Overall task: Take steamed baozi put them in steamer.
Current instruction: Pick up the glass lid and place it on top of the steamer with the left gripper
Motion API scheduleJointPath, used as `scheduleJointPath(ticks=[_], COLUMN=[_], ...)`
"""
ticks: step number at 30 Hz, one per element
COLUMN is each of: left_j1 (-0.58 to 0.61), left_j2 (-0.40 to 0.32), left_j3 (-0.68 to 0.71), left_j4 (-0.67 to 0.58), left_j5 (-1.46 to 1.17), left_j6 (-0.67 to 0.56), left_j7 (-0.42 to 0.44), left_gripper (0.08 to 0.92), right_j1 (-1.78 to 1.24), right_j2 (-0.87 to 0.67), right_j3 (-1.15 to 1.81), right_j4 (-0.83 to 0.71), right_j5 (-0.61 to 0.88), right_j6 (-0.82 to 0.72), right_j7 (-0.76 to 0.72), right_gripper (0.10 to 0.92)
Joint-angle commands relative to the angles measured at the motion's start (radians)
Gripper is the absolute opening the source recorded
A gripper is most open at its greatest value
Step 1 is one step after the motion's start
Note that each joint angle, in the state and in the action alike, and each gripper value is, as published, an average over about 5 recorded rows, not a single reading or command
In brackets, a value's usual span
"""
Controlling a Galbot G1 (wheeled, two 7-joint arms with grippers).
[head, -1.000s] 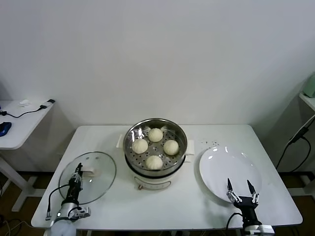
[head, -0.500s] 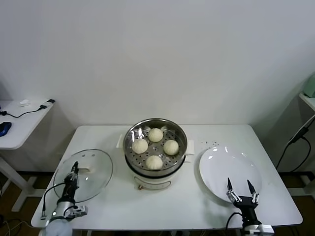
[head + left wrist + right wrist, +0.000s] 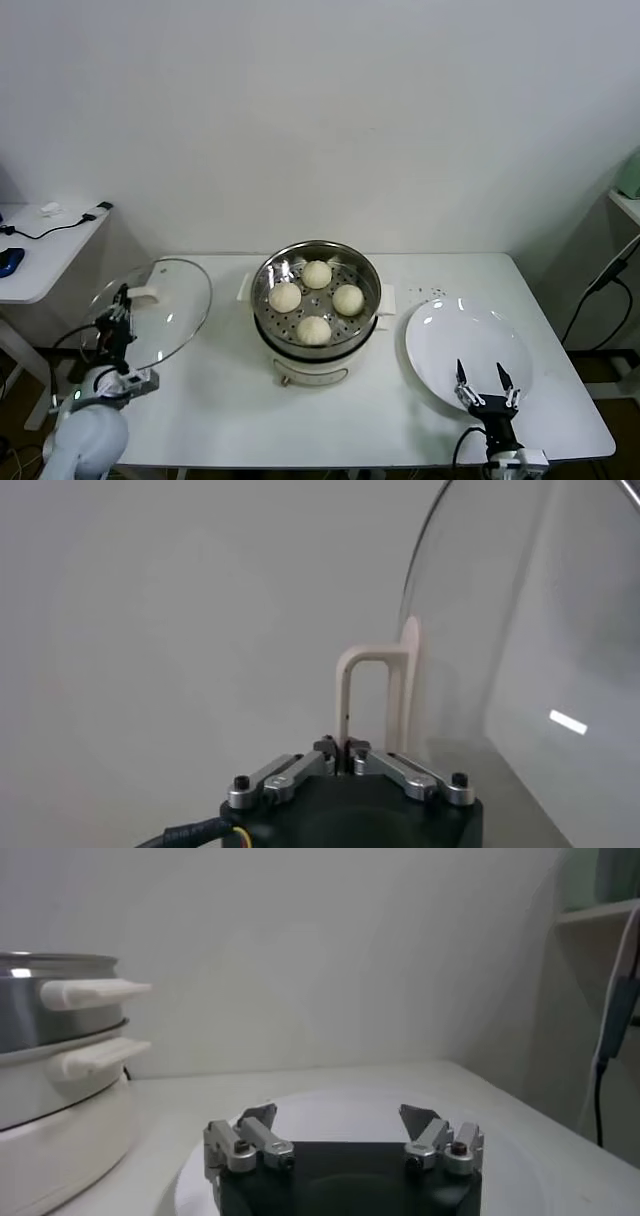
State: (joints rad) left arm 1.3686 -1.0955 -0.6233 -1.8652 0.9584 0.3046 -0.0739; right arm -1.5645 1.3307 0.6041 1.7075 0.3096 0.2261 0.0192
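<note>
Left gripper raised at table's left edge, clamped on glass lid's cream handle, lid tilted. Right gripper low over plate, fingers spread, empty.

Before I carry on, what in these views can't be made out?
- Steamer base controls: head view, too small to read.
- Steamer in the right wrist view: cut off by the edge, baozi hidden behind its wall.
- Glass lid: left wrist view, mostly cut off; left hand shows only on its handle.
</note>
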Motion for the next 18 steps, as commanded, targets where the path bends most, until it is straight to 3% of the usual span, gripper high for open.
scheduleJointPath(ticks=[1,8,18], left_j1=[-0.126,-0.214,-0.299], left_j2=[0.024,-0.159,-0.390], left_j3=[0.300,0.595,0.725], left_j4=[-0.350,-0.306,-0.138], left_j5=[0.086,0.423,0.604], left_j6=[0.358,0.440,0.466], left_j7=[0.218,0.339,0.375], left_gripper=[0.144,0.144,0.144], right_j1=[0.002,-0.001,-0.014], right_j2=[0.002,0.000,-0.007], right_j3=[-0.009,-0.009,-0.005], right_j4=[-0.004,-0.017,-0.047], right_j5=[-0.019,-0.026,-0.005], right_j6=[-0.011,0.016,0.054], right_j7=[0.004,0.003,0.004], right_gripper=[0.823,0.823,0.823])
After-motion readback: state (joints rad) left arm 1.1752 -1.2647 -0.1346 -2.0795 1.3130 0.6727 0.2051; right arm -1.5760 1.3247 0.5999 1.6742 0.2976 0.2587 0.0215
